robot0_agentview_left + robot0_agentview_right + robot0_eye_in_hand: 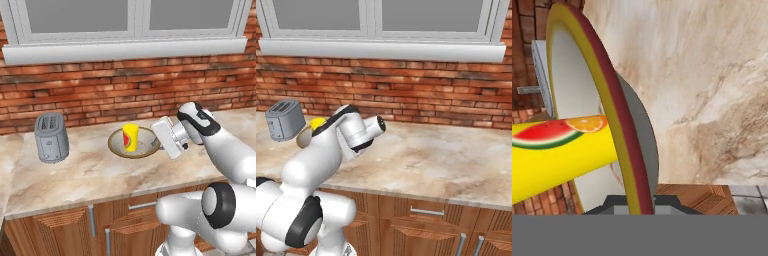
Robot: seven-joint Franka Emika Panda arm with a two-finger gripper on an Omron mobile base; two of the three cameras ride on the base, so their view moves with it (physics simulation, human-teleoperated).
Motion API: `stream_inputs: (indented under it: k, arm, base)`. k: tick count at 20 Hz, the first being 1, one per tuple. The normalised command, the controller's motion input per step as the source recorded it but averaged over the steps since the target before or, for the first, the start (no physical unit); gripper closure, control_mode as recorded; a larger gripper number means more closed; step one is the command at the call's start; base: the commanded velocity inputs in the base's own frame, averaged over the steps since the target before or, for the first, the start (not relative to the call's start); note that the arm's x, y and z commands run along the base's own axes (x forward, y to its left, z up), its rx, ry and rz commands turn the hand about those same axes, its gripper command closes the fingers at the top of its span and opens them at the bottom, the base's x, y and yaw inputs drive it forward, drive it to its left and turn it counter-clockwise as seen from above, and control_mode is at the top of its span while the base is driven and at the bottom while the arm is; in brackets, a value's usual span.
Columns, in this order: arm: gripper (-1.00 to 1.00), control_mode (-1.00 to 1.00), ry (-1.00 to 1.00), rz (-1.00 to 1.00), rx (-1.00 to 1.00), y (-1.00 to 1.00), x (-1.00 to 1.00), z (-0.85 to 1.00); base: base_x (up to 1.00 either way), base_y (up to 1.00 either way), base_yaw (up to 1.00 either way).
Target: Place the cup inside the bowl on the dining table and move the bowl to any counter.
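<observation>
— Where is the cup (pixel 130 137) now?
— Upright inside the bowl (pixel 146 145), which sits on the counter (pixel 80 172) below the brick wall (pixel 100 95), a toaster (pixel 51 137) off to its left.
— And the gripper (pixel 637 205)?
— At the bowl's right edge, its fingers pinched on the rim.

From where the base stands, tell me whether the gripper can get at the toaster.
Probably yes, once it lets go. The gripper sits at the bowl rim, with the cup standing inside. The toaster stands apart to the left on the same counter, with bare top between.
</observation>
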Motion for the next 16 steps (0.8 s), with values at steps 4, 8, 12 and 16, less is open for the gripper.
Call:
stream_inputs:
  k: [4, 8, 12, 16]
  arm:
    - [1.00, -1.00, 0.04, -0.03, 0.00, 0.00, 0.22, -0.03]
    - [1.00, -1.00, 0.04, -0.03, 0.00, 0.00, 0.15, -0.05]
    - [1.00, -1.00, 0.02, -0.03, 0.00, 0.00, 0.09, -0.10]
    - [1.00, -1.00, 0.00, -0.03, 0.00, 0.00, 0.02, -0.15]
  base:
    - [0.00, 0.00, 0.00]
    - [0.00, 0.00, 0.00]
    - [0.00, 0.00, 0.00]
    - [0.00, 0.00, 0.00]
